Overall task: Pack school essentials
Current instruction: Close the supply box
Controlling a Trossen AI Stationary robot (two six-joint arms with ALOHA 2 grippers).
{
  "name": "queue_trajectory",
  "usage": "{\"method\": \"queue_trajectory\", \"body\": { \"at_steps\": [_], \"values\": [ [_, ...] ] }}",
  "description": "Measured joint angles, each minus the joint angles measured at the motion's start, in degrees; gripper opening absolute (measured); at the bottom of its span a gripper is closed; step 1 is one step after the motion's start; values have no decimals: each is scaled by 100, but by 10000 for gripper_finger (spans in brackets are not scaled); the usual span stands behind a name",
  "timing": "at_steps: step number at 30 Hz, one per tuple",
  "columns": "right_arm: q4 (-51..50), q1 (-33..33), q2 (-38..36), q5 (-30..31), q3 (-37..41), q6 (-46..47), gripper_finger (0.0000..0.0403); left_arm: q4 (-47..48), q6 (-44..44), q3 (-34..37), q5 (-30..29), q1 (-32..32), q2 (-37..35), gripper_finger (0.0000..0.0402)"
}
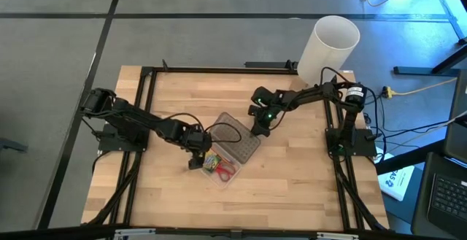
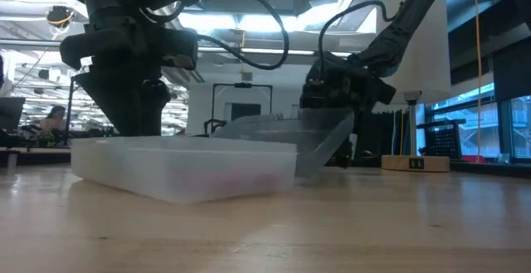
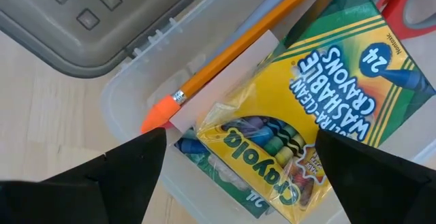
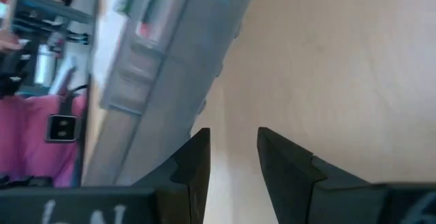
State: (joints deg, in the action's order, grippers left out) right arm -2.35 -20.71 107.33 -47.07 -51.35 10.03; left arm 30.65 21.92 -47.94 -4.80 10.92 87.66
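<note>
The clear case (image 1: 221,176) lies mid-table, and its grey dimpled lid (image 1: 242,144) stands tilted up on the far right side (image 2: 323,144). Inside lie the green-yellow crayon box (image 3: 306,108), an orange pencil (image 3: 238,54) and red-handled scissors (image 3: 402,6). My left gripper (image 1: 196,155) hangs open over the case's left end, with a finger on either side of the crayon box (image 1: 211,160) and clear of it. My right gripper (image 1: 259,128) is open by a narrow gap (image 4: 231,137) just beside the lid's raised edge (image 4: 163,54). The pencil's eraser tip and a light purple pen show too. My right gripper comes slanting down from the far right, and one finger (image 4: 196,157) stands close against the raised lid's edge (image 4: 204,105). Whether it touches the lid, I cannot tell.
A tall white cylinder (image 1: 328,44) stands at the table's far right corner. Black frame rails (image 1: 146,109) run along the table's left, far and right sides. Bare wood (image 1: 292,189) lies near and right of the case.
</note>
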Motion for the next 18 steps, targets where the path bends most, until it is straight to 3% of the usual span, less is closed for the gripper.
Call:
{"method": "queue_trajectory", "body": {
  "at_steps": [11,18],
  "values": [
    [131,199,-4,-394,-332,36,126,-1,3,4,-8,-167,2,373],
    [129,591,-9,-290,-823,18,126,0,6,7,-21,-197,3,373]
  ]
}}
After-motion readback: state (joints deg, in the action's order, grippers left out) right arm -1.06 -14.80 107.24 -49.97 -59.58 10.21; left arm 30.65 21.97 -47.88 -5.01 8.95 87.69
